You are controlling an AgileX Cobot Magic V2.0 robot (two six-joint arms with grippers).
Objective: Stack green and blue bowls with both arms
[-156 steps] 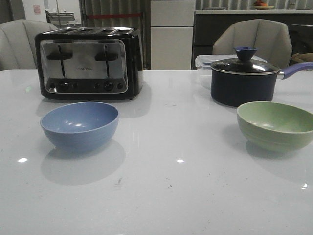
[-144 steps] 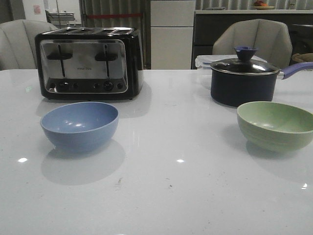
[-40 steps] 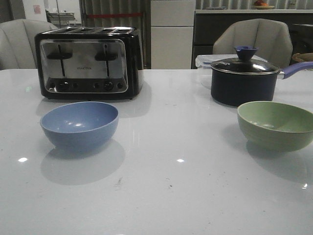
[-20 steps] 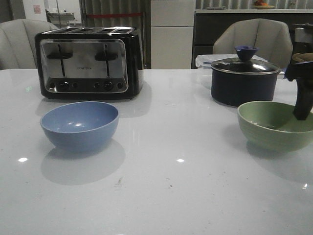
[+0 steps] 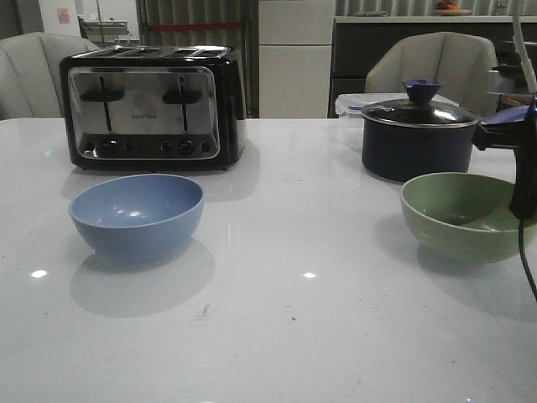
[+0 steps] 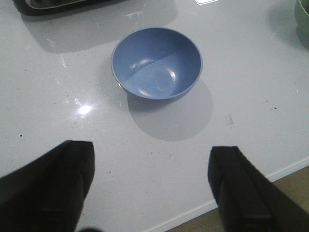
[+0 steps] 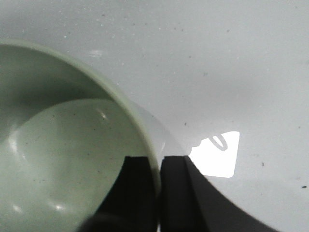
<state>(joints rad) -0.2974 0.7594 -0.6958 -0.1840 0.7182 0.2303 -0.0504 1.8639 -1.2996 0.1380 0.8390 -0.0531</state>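
Both bowls stand upright, mouths up, being round with no long axis: the green bowl (image 5: 466, 215) near the worktop's right edge, the blue bowl (image 5: 137, 214) toward its left. My right gripper (image 7: 160, 175) pinches the green bowl's rim, one finger inside the wall and one outside. My left gripper (image 6: 152, 186) hangs spread wide over the near edge, holding nothing. Behind stand a toaster (image 5: 151, 107) and a saucepan (image 5: 419, 139).
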